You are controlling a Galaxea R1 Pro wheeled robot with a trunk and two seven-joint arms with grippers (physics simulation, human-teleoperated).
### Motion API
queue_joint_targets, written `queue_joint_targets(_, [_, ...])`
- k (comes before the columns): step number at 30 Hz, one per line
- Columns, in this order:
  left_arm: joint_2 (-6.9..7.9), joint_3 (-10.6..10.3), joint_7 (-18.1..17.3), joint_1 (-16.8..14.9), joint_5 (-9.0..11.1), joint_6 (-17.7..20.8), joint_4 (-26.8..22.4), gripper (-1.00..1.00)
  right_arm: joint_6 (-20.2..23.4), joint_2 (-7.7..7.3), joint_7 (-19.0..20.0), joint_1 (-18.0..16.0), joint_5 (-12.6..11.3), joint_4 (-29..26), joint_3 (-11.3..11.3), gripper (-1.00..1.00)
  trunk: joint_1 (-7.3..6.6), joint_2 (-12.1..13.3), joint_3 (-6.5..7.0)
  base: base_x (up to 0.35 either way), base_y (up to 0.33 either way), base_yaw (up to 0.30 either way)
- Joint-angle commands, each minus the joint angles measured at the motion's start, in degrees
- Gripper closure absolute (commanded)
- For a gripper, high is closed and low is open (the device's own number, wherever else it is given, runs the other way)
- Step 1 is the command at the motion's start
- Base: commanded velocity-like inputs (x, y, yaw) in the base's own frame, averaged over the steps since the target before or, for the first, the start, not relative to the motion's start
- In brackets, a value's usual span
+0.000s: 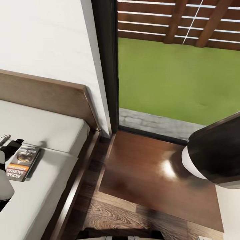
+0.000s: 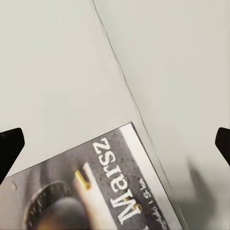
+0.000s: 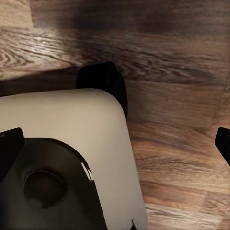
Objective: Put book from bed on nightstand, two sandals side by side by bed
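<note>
I am looking down from the head camera into a bedroom corner. The bed, pale grey mattress in a dark wooden frame, is filling the 9 o'clock side. The book is lying flat on the mattress near the 8 o'clock edge of the view, close to the bed's side rail. The nightstand, a glossy reddish-brown top, is sitting at about 5 o'clock, just beside the bed and below the window.

My left gripper is hovering at the book's far end. In the left wrist view its two dark fingers are standing spread wide, apart from the book, which is lying between and beneath them; nothing is being pinched. The right gripper is also spread open, pointing down at the wood floor beside the robot's own base.

Risks, as I judge them: the book is thin and flat on soft bedding, so the fingers may close on mattress or slide over the cover, and the book may tilt and slip during the carry to the nightstand.

Readable writing: "RICHARD BACHMAN" in white on the cover, an orange strip with small lettering I cannot make out, and "Marsz" in the wrist view.
</note>
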Motion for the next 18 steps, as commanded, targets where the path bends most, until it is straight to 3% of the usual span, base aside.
queue_joint_targets(1, [-0.03,0.31,-0.35,-0.07,-0.10,0.33,-0.07,-1.00,-0.03,-0.01,0.30,-0.03,-0.39,0.09,-0.12,-1.00,0.22,-0.43,-0.21,0.000,0.000,0.000])
queue_joint_targets(4, [-0.03,0.31,-0.35,-0.07,-0.10,0.33,-0.07,-1.00,-0.03,-0.01,0.30,-0.04,-0.39,0.08,-0.10,-1.00,0.88,-1.63,-0.75,0.000,0.000,0.000])
queue_joint_targets(18, [-0.03,0.31,-0.35,-0.07,-0.10,0.33,-0.07,-1.00,-0.03,-0.01,0.22,-0.04,-0.39,0.14,0.03,-1.00,0.88,-1.63,-0.75,0.000,0.000,0.000])
